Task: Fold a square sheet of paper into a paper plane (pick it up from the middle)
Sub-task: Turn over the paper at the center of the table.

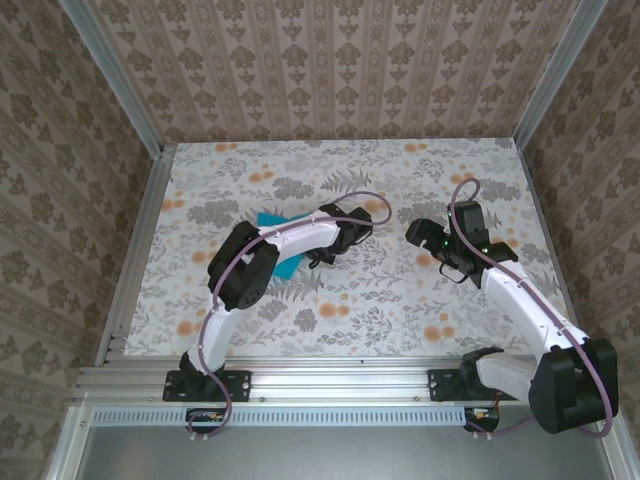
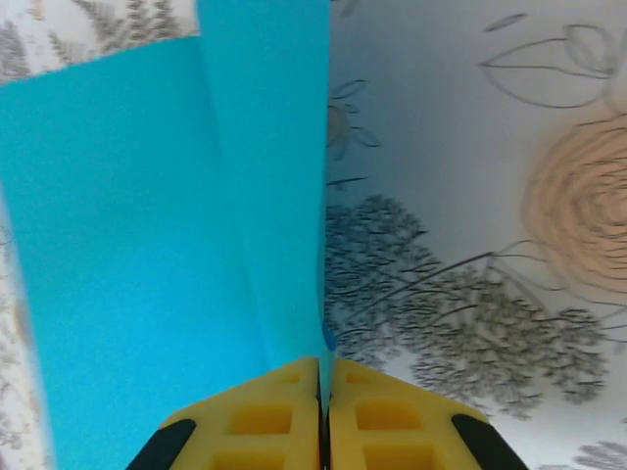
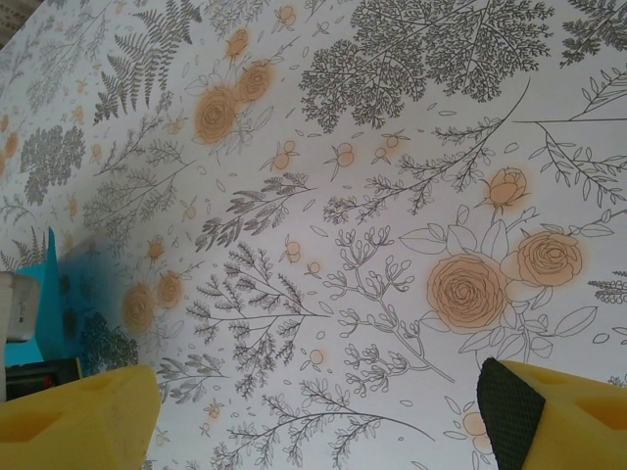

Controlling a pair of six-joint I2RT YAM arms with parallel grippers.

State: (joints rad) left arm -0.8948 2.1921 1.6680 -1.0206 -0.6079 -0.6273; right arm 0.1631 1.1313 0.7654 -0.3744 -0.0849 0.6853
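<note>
Two states: left jaws pinch paper (image 2: 118, 245), right jaws wide

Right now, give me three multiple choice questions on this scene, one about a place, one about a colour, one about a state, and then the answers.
1. Where does the square sheet of paper lie on the table?
A. Partly under the left arm
B. Beside the right arm's base
C. At the far right corner

2. What colour is the paper?
A. Orange
B. Teal-blue
C. White

3. What state is the right gripper in?
A. Shut on the paper
B. Shut on nothing
C. Open, holding nothing

Answers:
1 A: in the top view the paper shows on both sides of the left arm.
2 B: it is plain teal-blue in the top and left wrist views.
3 C: its fingers stand wide apart, with bare floral table between them.
</note>
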